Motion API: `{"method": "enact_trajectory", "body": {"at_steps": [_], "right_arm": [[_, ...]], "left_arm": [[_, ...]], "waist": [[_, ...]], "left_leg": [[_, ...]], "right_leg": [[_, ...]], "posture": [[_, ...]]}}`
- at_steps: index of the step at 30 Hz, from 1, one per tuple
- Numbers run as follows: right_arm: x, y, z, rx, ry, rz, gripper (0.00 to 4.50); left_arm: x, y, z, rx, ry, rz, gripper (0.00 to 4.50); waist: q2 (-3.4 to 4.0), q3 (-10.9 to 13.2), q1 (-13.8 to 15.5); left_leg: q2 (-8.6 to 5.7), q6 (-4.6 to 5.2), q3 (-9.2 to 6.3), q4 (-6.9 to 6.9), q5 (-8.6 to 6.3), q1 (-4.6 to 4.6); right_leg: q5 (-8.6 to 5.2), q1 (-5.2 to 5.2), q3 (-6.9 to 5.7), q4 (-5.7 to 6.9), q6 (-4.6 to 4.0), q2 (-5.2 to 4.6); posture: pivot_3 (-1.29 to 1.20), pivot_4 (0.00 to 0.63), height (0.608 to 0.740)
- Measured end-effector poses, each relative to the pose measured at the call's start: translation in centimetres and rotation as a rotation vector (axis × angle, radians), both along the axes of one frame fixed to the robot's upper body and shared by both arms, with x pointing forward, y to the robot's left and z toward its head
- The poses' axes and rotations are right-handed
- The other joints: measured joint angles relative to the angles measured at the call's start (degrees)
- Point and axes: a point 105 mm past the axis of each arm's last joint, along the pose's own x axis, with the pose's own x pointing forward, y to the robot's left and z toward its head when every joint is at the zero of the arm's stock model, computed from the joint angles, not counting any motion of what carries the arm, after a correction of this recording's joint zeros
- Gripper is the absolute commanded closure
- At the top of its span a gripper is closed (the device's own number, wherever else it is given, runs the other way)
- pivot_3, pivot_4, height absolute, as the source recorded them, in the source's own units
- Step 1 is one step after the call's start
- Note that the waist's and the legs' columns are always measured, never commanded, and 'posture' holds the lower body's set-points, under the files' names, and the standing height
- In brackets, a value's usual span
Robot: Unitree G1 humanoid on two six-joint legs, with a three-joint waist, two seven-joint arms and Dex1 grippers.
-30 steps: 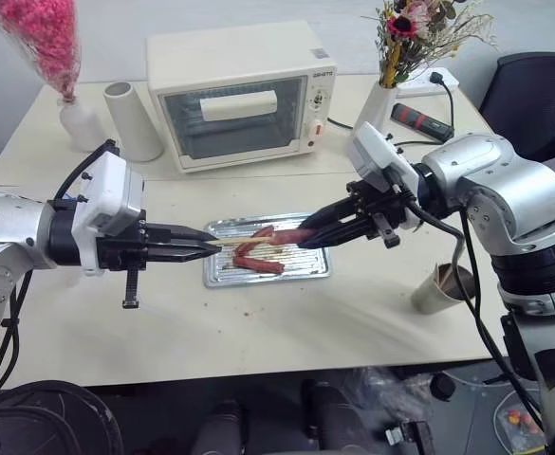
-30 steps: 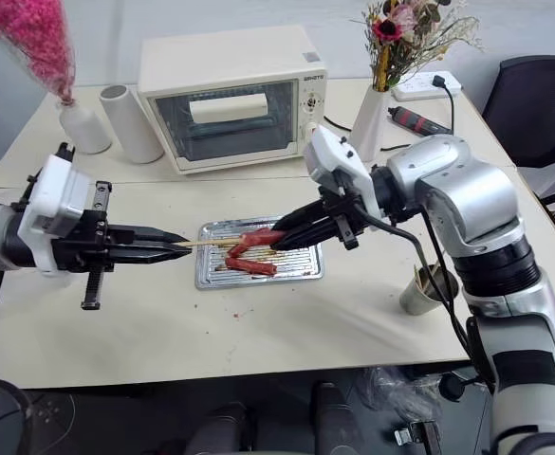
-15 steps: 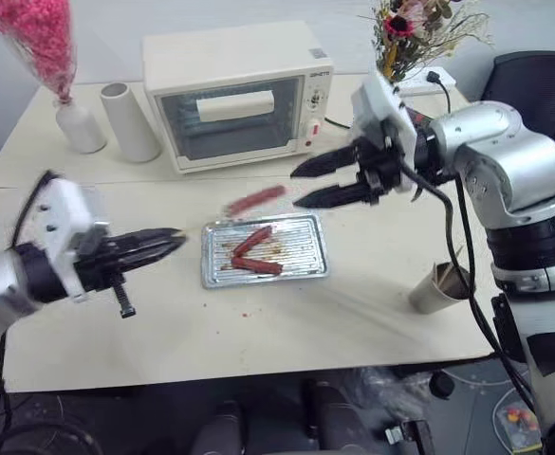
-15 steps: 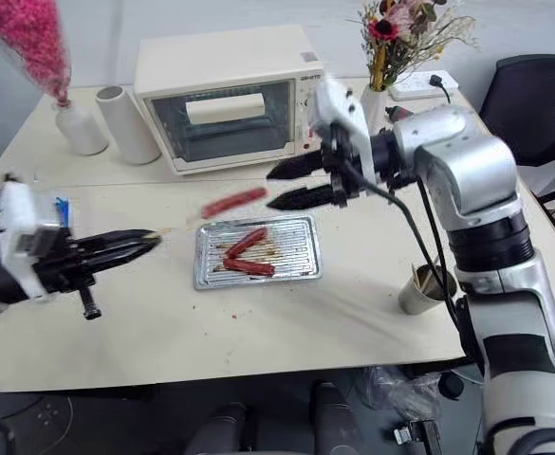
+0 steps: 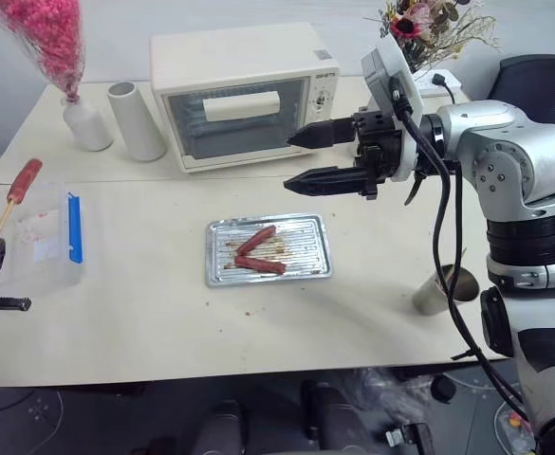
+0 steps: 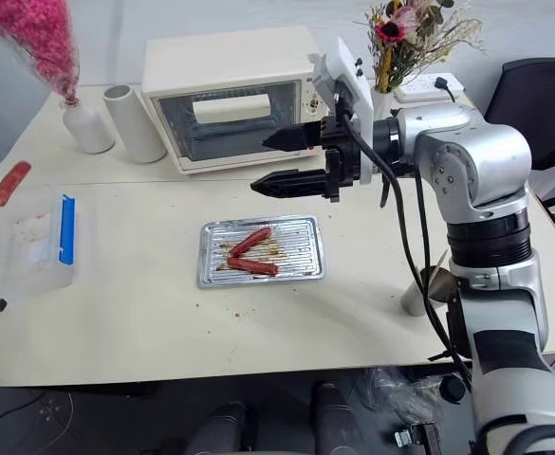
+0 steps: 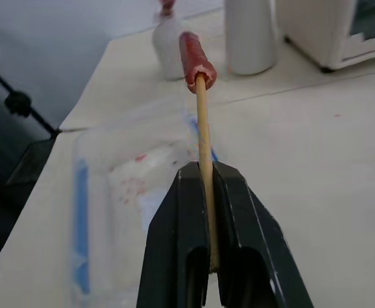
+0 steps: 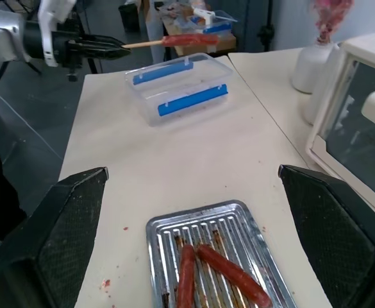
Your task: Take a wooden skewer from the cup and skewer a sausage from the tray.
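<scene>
The left gripper (image 7: 206, 256) is clamped tight on the lower end of the skewer (image 7: 203, 135), which carries a sausage (image 7: 196, 59) on its far tip, and it holds the stick out over the clear box (image 5: 30, 242) at the table's left edge, probably so the finished piece can go in there. The right gripper (image 5: 301, 161) hangs spread wide and empty above the table between the oven (image 5: 244, 90) and the tray (image 5: 317, 267) (two sausages lie in it), clear of the other arm, while the cup (image 5: 438, 289) stands by the right edge.
</scene>
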Motion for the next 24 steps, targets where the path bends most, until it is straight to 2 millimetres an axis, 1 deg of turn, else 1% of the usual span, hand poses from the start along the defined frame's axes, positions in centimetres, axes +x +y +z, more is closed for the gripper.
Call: {"method": "enact_trajectory", "body": {"at_steps": [5, 9, 11, 12, 13, 15, 17, 20, 22, 24], "right_arm": [[-0.8, 0.4, 0.4, 0.008, -0.016, 0.043, 0.02], [-1.2, 0.6, 0.6, 0.006, -0.030, 0.062, 0.02], [-1.3, 0.6, 0.6, 0.007, -0.032, 0.066, 0.00], [-1.3, 0.6, 0.6, 0.007, -0.032, 0.065, 0.00], [-1.3, 0.5, 0.6, 0.007, -0.034, 0.065, 0.00], [-1.3, 0.5, 0.6, 0.007, -0.039, 0.066, 0.00], [-1.1, 0.3, 0.7, 0.005, -0.053, 0.056, 0.00], [-0.5, -0.5, 0.5, -0.007, -0.064, 0.030, 0.00], [0.1, -1.6, 0.3, -0.023, -0.067, 0.007, 0.00], [0.6, -2.5, 0.2, -0.037, -0.078, 0.002, 0.00]], "left_arm": [[1.0, 2.2, -2.1, -0.080, 0.040, 0.074, 4.50], [2.8, 3.3, -3.6, -0.081, 0.076, 0.104, 4.50], [3.6, 3.6, -4.2, -0.085, 0.090, 0.111, 3.93], [3.9, 3.7, -4.4, -0.083, 0.098, 0.112, 3.79], [4.1, 3.8, -4.3, -0.088, 0.092, 0.113, 3.45], [4.2, 3.9, -3.7, -0.075, 0.077, 0.110, 2.88], [3.8, 4.0, -3.2, -0.057, 0.070, 0.111, 2.23], [1.7, 4.1, -1.8, -0.037, 0.072, 0.109, 1.40], [0.2, 3.6, -0.1, -0.033, 0.053, 0.069, 1.40], [-1.2, 2.8, 2.1, -0.012, 0.018, 0.015, 1.40]], "waist": [[-0.04, -0.02, -0.01], [-0.05, -0.03, -0.01], [-0.07, -0.04, 0.00], [-0.10, -0.06, -0.11], [-0.11, -0.06, -0.21], [-0.12, -0.07, -0.35], [-0.12, -0.07, -0.44], [-0.18, -0.10, -0.75], [-0.23, -0.12, -0.75], [-0.23, -0.12, -0.66]], "left_leg": [[0.03, -0.03, -0.03, -0.01, -0.02, 0.00], [0.00, -0.04, -0.04, -0.02, -0.03, -0.01], [-0.02, -0.03, -0.04, -0.03, -0.03, -0.02], [-0.01, -0.04, -0.05, -0.04, -0.04, -0.03], [-0.01, -0.04, -0.04, -0.06, -0.05, -0.03], [0.02, -0.05, -0.04, -0.13, -0.06, -0.03], [0.01, -0.05, -0.03, -0.25, -0.06, -0.03], [-0.02, -0.05, -0.01, -0.48, -0.07, -0.04], [-0.04, -0.05, -0.02, -0.59, -0.07, -0.05], [-0.07, -0.04, -0.02, -0.67, -0.07, -0.04]], "right_leg": [[0.00, 0.00, -0.03, -0.01, 0.00, -0.28], [0.00, -0.01, -0.10, -0.01, 0.00, -0.41], [0.00, -0.01, -0.11, -0.02, 0.00, -0.44], [0.00, -0.02, -0.11, -0.01, 0.00, -0.45], [0.00, -0.02, -0.10, 0.00, 0.00, -0.45], [0.00, -0.03, -0.10, 0.01, 0.00, -0.47], [0.00, -0.05, -0.17, 0.01, 0.00, -0.52], [-0.02, -0.10, -0.22, -0.10, -0.03, -0.77], [-0.02, -0.10, -0.24, -0.22, -0.04, -0.80], [-0.02, -0.09, -0.33, -0.30, -0.04, -0.81]], "posture": [[0.00, 0.150, 0.740], [0.00, 0.150, 0.740], [0.00, 0.150, 0.740], [0.00, 0.150, 0.740], [0.00, 0.150, 0.740], [0.00, 0.150, 0.740], [0.00, 0.150, 0.740], [0.00, 0.150, 0.740], [0.00, 0.150, 0.740], [0.00, 0.150, 0.740]]}}
